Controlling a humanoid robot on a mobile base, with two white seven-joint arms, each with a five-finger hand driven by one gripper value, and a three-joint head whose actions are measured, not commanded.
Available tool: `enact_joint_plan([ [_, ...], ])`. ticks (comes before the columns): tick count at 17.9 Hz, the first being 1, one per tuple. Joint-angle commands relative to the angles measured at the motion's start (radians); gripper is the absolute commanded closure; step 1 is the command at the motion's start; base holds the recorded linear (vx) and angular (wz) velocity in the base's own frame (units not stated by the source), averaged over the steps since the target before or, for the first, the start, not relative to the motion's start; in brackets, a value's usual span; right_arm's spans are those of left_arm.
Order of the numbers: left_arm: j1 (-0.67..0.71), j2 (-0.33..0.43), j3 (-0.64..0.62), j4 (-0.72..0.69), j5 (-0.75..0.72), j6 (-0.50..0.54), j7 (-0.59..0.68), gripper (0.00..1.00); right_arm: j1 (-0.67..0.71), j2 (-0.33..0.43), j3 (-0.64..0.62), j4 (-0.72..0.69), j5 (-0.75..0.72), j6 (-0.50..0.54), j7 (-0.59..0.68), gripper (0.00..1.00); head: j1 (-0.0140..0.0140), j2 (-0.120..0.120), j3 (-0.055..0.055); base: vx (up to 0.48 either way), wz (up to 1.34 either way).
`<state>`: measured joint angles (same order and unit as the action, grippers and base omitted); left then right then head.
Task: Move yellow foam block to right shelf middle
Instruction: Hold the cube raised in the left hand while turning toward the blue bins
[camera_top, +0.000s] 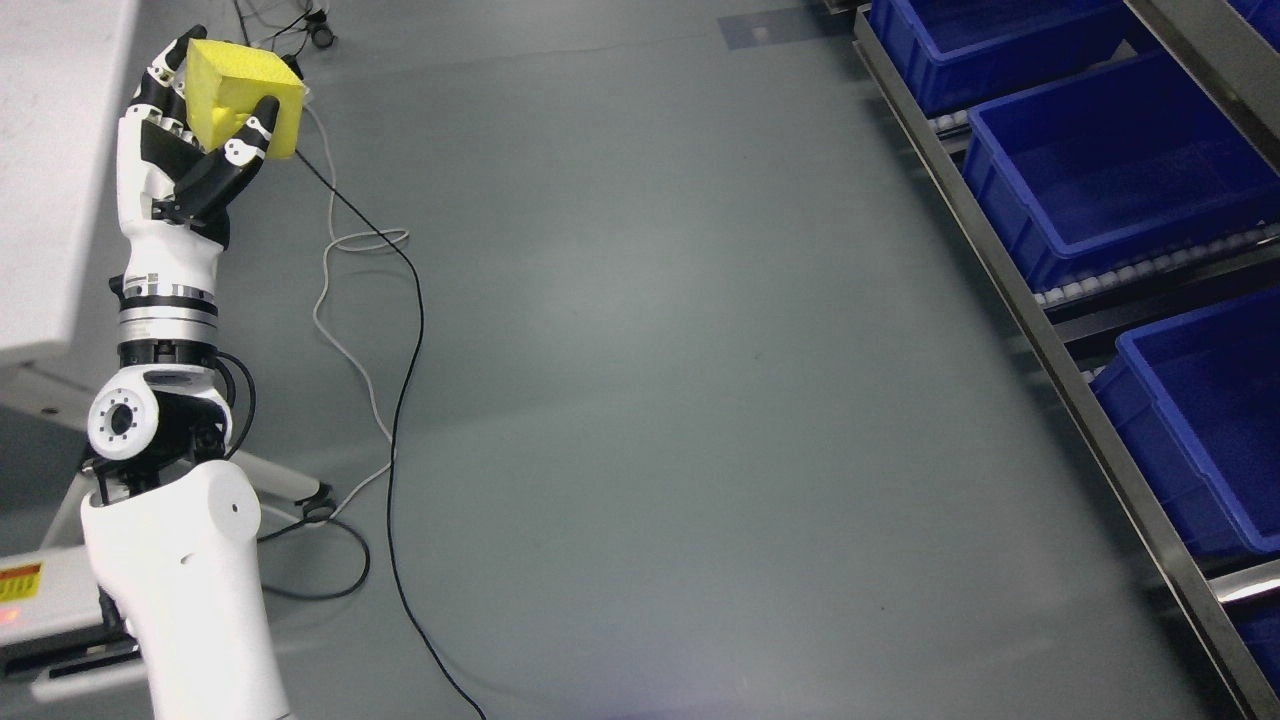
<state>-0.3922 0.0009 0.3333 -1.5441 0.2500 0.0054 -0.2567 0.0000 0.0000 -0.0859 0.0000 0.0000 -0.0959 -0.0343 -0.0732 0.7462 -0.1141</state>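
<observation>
The left arm rose from the lower left corner of the head view, its white forearm running nearly straight up the picture. At its end the left robot hand was closed around the yellow foam block, with the black-and-white fingers curled against the block's near face and others wrapped behind its left edge. The block was held clear of everything, above the grey floor, near the upper left of the picture. It sat tilted in the grasp, one corner pointing upward.

To the left of the arm stood a white surface, its edge just beside the robot hand; whether the two touched could not be told. A black cable and a white cable trailed across the floor from behind the block down toward the bottom of the picture.

Along the right edge ran a metal shelf, well apart from the block, carrying blue bins on roller tracks. Three bins were seen in good part, one at the top, one in the middle and one lower down. What showed of their insides held nothing.

A white frame piece with a red and yellow label lay at the lower left edge. The right arm was not seen.
</observation>
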Motion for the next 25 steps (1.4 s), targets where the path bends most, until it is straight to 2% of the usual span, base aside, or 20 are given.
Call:
enact_joint_plan([
  [1,0.013,0.017,-0.003,-0.036,0.000,-0.001,-0.009,0.54,0.002,-0.017,0.000,-0.017,0.003,0.001,0.001,0.00,0.0000,0.000,0.000,0.558,-0.35],
  [7,0.012,0.017,-0.005,-0.044,0.000,-0.002,-0.038,0.54,0.002,-0.017,0.000,-0.017,0.003,0.001,0.001,0.00,0.0000,0.000,0.000,0.519,-0.37],
  [10,0.006,0.017,-0.020,-0.083,0.000,-0.001,-0.094,0.54,0.002,-0.017,0.000,-0.017,0.003,0.001,0.001,0.00,0.0000,0.000,0.000,0.518,-0.48],
  [17,-0.011,0.017,-0.161,-0.175,0.000,0.004,-0.122,0.54,0.002,-0.017,0.000,-0.017,0.003,0.001,0.001,0.00,0.0000,0.000,0.000,0.443,-0.73],
  [20,-0.097,0.017,-0.207,-0.177,0.000,0.004,-0.206,0.54,0.002,-0.017,0.000,-0.017,0.003,0.001,0.001,0.00,0.0000,0.000,0.000,0.406,-0.86],
  [21,-0.150,0.017,-0.220,-0.177,0.000,0.021,-0.222,0.55,0.002,-0.017,0.000,-0.017,0.003,0.001,0.001,0.00,0.0000,0.000,0.000,0.311,-0.84],
  [23,-0.264,0.017,-0.235,-0.175,0.000,0.126,-0.223,0.55,0.002,-0.017,0.000,-0.017,0.003,0.001,0.001,0.00,0.0000,0.000,0.000,0.303,-0.78],
  [24,-0.311,0.039,-0.238,-0.177,0.000,0.171,-0.228,0.55,0.002,-0.017,0.000,-0.017,0.003,0.001,0.001,0.00,0.0000,0.000,0.000,0.255,-0.62],
  [25,-0.365,0.101,-0.258,-0.175,-0.005,0.226,-0.230,0.55,0.002,-0.017,0.000,-0.017,0.003,0.001,0.001,0.00,0.0000,0.000,0.000,0.255,-0.62],
])
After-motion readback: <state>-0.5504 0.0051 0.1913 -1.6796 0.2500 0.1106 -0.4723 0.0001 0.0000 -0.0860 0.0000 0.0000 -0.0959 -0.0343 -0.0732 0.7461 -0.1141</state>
